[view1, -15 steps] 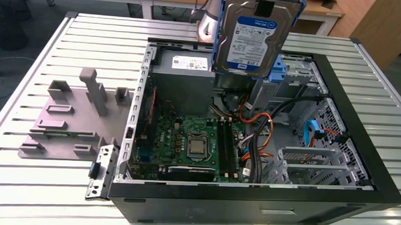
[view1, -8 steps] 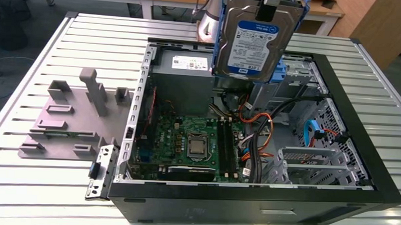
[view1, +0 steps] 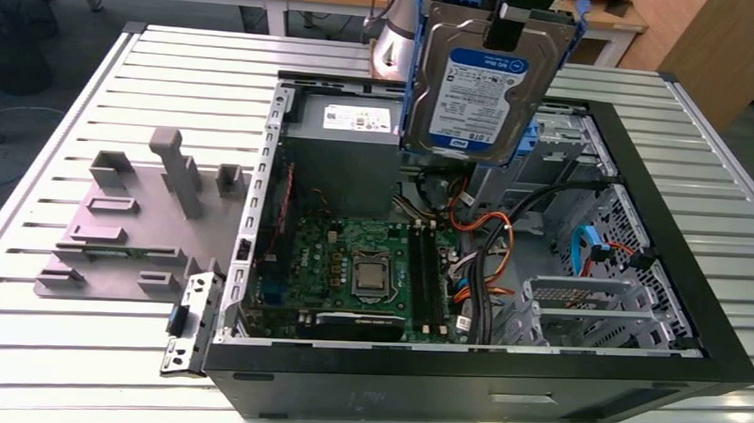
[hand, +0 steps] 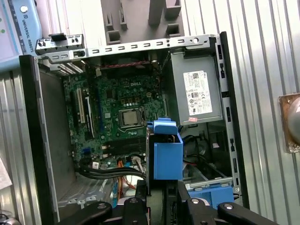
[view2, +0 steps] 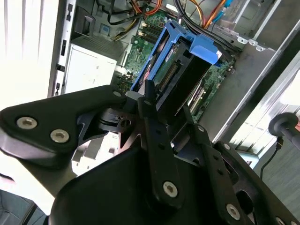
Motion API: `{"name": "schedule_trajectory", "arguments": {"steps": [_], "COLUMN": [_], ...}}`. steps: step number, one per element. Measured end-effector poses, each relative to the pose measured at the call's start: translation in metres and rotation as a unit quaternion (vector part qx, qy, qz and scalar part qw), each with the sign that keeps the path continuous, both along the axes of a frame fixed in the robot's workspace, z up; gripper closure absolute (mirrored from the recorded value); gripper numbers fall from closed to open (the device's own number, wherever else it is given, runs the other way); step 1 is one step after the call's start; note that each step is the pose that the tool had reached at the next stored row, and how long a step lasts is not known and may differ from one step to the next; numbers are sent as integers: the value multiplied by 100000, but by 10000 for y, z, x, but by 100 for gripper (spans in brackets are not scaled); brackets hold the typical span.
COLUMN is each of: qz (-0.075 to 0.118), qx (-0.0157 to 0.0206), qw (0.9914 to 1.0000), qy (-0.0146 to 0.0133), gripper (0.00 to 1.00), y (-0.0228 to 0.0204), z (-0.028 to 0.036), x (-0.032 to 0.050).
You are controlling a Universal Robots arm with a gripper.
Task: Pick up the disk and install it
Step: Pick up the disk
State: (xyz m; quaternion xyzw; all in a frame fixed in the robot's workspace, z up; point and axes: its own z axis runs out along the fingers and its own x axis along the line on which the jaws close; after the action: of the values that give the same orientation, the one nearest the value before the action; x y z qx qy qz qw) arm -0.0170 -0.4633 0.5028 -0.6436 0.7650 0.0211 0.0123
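Observation:
The disk (view1: 482, 88) is a silver drive with a white-and-blue label and blue rails. It hangs upright over the back of the open computer case (view1: 676, 278), beside the drive bay. My gripper (view1: 514, 19) is shut on its upper end from above. In the second wrist view the black fingers (view2: 149, 101) clamp the disk (view2: 180, 77) on both sides, with the motherboard far beneath. The first wrist view looks down the disk's blue end (hand: 165, 154), with the gripper (hand: 161, 190) behind it.
Inside the case lie the green motherboard (view1: 350, 267), the grey power-supply box (view1: 349, 126) and orange and black cables (view1: 496, 230). A light-blue bracket (hand: 211, 194) sits in the drive bay. A grey fixture plate (view1: 125, 226) lies on the slatted table (view1: 46, 350) at the exterior view's left.

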Motion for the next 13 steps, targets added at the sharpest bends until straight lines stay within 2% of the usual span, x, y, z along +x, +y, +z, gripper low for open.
{"name": "schedule_trajectory", "arguments": {"steps": [13], "qz": [-1117], "qx": [-8], "qw": [99994], "qy": [2], "gripper": [65], "y": [-222], "z": [-5], "x": [0]}}
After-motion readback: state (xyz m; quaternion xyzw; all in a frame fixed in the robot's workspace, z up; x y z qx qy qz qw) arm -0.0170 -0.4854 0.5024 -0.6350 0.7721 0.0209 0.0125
